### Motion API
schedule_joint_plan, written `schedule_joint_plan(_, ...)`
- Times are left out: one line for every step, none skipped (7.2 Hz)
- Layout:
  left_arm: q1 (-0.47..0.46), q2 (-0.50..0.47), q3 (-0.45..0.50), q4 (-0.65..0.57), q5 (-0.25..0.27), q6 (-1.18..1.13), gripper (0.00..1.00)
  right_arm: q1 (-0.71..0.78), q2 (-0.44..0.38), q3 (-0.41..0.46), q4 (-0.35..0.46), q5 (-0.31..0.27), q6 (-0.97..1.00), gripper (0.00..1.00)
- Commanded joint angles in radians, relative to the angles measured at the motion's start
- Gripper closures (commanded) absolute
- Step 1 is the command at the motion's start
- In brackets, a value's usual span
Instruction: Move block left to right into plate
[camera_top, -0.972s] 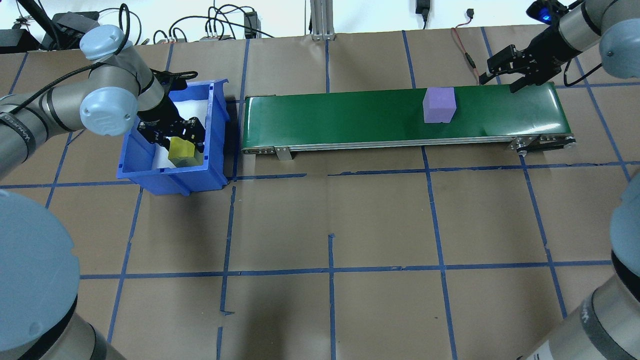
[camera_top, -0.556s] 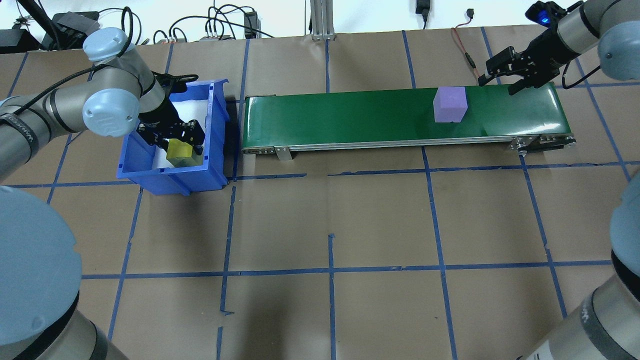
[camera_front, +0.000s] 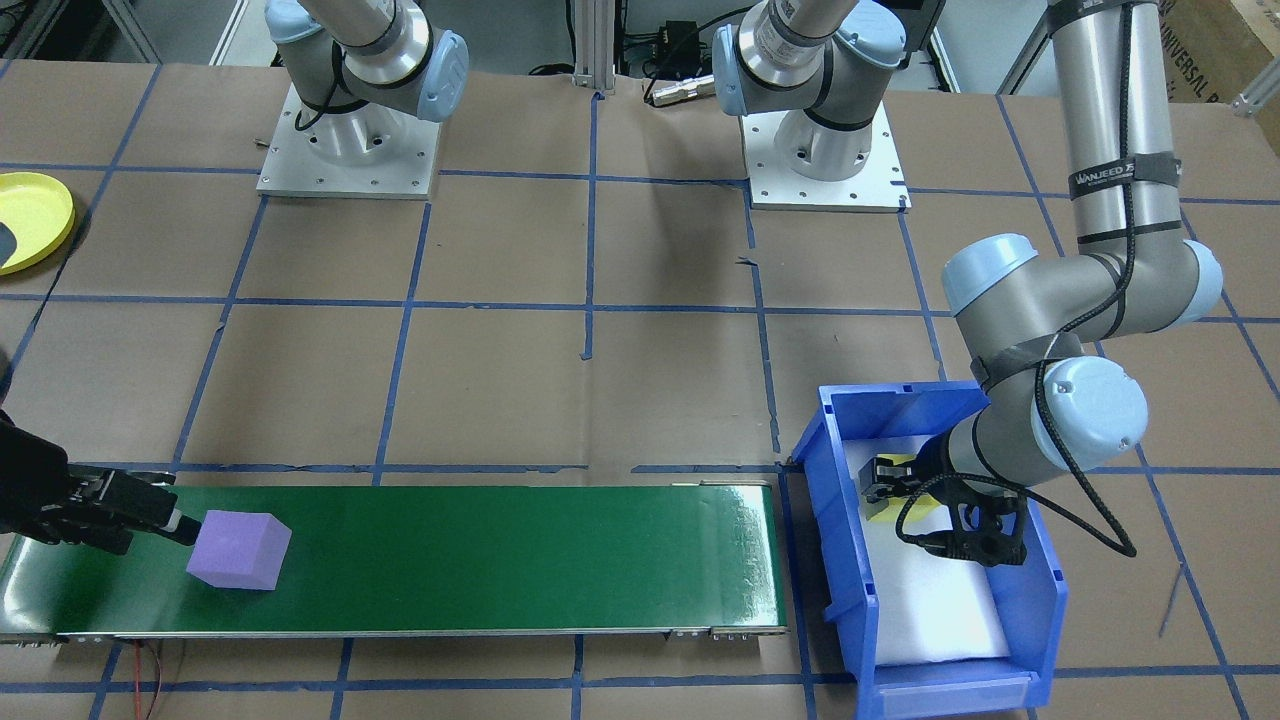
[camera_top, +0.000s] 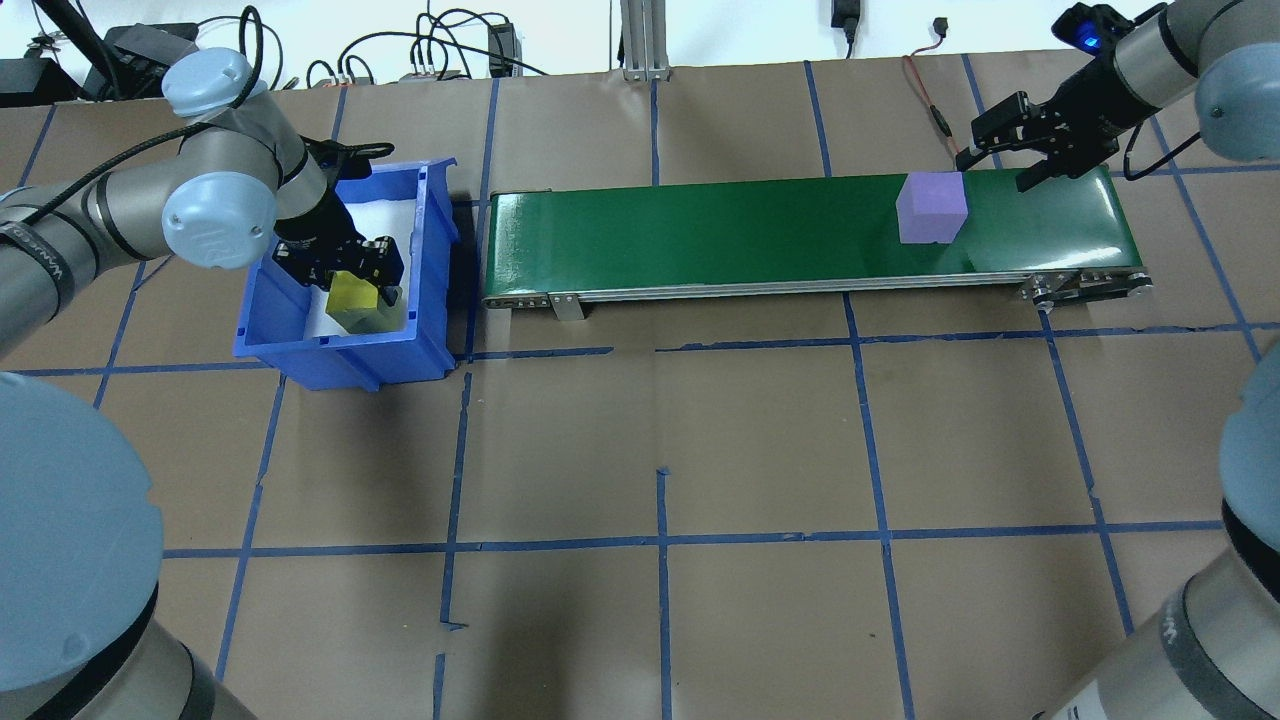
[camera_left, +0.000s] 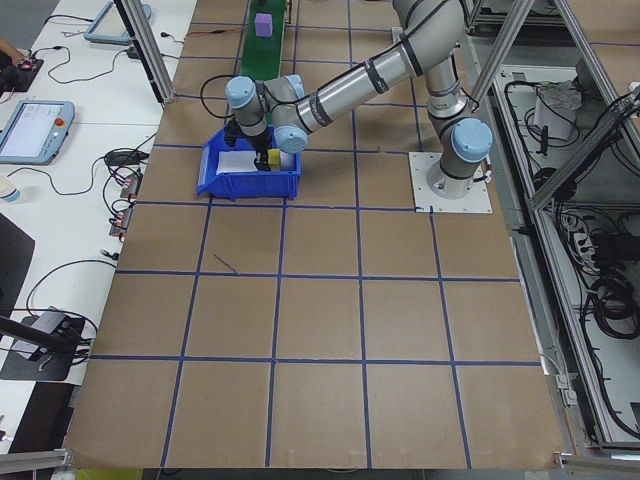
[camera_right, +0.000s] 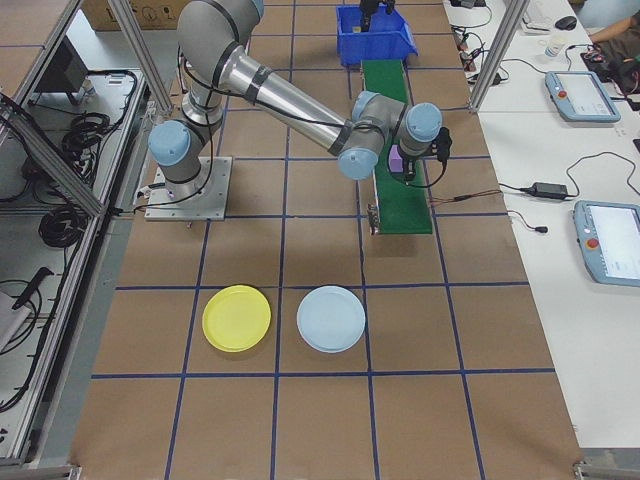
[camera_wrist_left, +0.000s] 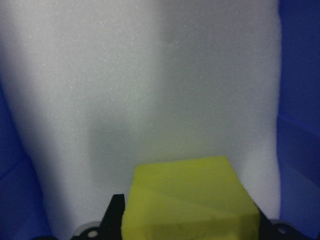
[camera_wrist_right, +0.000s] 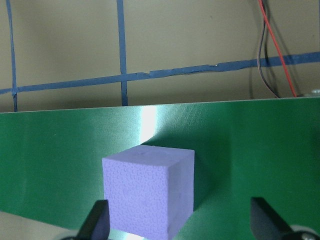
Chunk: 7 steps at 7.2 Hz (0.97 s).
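While the purple block (camera_top: 932, 207) sat on the green belt (camera_top: 700, 235) near its right end, the right gripper (camera_top: 1003, 158) hung at the belt's far edge, jaws apart, one fingertip just beside the block; the wrist view showed the block between the spread fingers (camera_wrist_right: 96, 220), ungripped; over in the blue bin (camera_top: 430, 240), the left gripper (camera_top: 350, 285) was clamped on a yellow block (camera_top: 352, 299) above the white foam liner (camera_wrist_left: 150, 85); the yellow plate (camera_right: 236, 318) lay well apart from the belt, beside a pale blue plate (camera_right: 331, 319).
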Motion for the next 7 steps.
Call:
schedule_joint_plan(0.000, 0.021, 0.052, -0.026, 0.001, -0.015, 0.48, 0.000, 0.008, -0.004, -0.005, -0.008, 0.042, 0.00)
schedule_joint_plan(-0.002, 0.053, 0.074, -0.058, 0.002, -0.015, 0.47, 0.000, 0.016, -0.002, -0.020, -0.010, 0.044, 0.00)
schedule_joint_plan(-0.018, 0.075, 0.127, -0.128, 0.002, -0.024, 0.47, 0.000, 0.032, -0.001, -0.043, -0.014, 0.042, 0.00)
schedule_joint_plan(-0.053, 0.063, 0.196, -0.155, 0.002, -0.098, 0.47, 0.000, 0.036, 0.001, -0.043, -0.014, 0.044, 0.00)
schedule_joint_plan(-0.081, 0.039, 0.242, -0.155, 0.002, -0.137, 0.47, 0.000, 0.037, 0.004, -0.043, -0.026, 0.044, 0.00)
schedule_joint_plan(-0.125, 0.025, 0.267, -0.154, 0.005, -0.165, 0.47, 0.000, 0.039, 0.007, -0.061, -0.068, 0.044, 0.00)
schedule_joint_plan(-0.165, 0.025, 0.270, -0.149, 0.007, -0.230, 0.47, 0.000, 0.049, 0.004, -0.066, -0.079, 0.044, 0.00)
